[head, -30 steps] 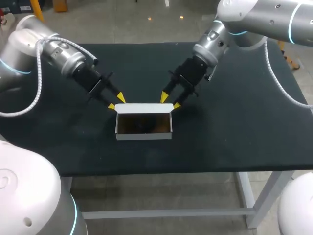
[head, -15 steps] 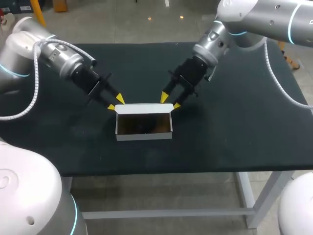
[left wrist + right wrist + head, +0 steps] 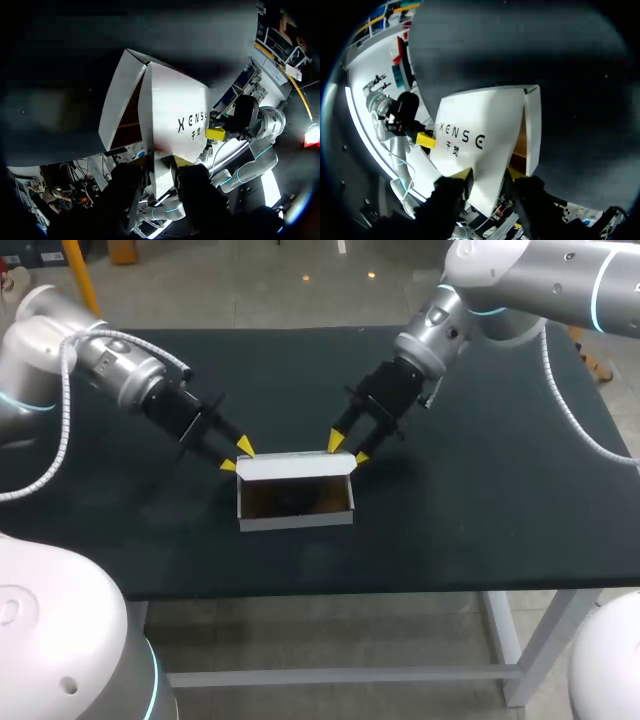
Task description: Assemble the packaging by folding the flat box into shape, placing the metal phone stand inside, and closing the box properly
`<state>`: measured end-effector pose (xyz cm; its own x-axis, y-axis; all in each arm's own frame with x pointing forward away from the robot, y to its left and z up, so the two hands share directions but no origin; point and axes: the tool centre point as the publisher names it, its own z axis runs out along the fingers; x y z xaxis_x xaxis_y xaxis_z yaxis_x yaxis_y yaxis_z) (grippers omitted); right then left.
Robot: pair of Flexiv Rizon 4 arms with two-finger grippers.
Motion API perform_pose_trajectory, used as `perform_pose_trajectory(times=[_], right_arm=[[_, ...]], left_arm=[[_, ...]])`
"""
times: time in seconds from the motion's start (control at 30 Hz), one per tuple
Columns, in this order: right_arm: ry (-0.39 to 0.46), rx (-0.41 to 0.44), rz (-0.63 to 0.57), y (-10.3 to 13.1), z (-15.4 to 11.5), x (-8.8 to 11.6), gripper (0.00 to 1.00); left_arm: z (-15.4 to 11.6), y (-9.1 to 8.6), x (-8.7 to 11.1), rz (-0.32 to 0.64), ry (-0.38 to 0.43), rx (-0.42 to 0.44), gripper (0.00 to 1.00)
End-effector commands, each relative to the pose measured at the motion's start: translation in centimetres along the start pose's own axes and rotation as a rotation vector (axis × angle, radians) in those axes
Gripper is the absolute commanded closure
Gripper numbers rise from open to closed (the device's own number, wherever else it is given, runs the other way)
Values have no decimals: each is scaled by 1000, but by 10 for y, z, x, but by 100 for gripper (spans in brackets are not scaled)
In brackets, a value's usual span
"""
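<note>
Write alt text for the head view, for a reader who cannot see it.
Seen from above, a white box sits in the middle of a black table, its lid partly folded forward over the dark, open interior. The left hand and right hand come in from either side, each pinching a rear corner of the lid with yellow tips.

1. The box [image 3: 296, 510] stands in the middle of the table [image 3: 500, 530]. Bare table lies all round it, widest toward the left and right edges.
2. The white lid [image 3: 295, 466] leans over the far side of the box. Only the part of the open top toward the near edge is free.
3. The left tool [image 3: 237, 454] and right tool [image 3: 346, 447] pinch the lid's two ends. They block the way from the table's far corners.
</note>
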<state>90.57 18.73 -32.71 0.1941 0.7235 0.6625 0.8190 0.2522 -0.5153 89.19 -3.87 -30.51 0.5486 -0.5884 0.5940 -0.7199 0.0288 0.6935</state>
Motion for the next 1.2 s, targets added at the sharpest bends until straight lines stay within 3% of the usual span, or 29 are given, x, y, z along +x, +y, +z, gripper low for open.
perform_pose_trajectory(times=[0.03, 0.53, 1.2], right_arm=[[-2, 0, -3, 1, 6, 4, 55], [-6, -31, -18, -5, 14, -5, 55], [-25, -64, -60, -6, 21, -17, 54]], left_arm=[[5, 0, 0, 1, 11, 3, 68], [8, -6, -8, 8, 28, 14, 69], [18, -1, -28, 51, 32, 44, 68]])
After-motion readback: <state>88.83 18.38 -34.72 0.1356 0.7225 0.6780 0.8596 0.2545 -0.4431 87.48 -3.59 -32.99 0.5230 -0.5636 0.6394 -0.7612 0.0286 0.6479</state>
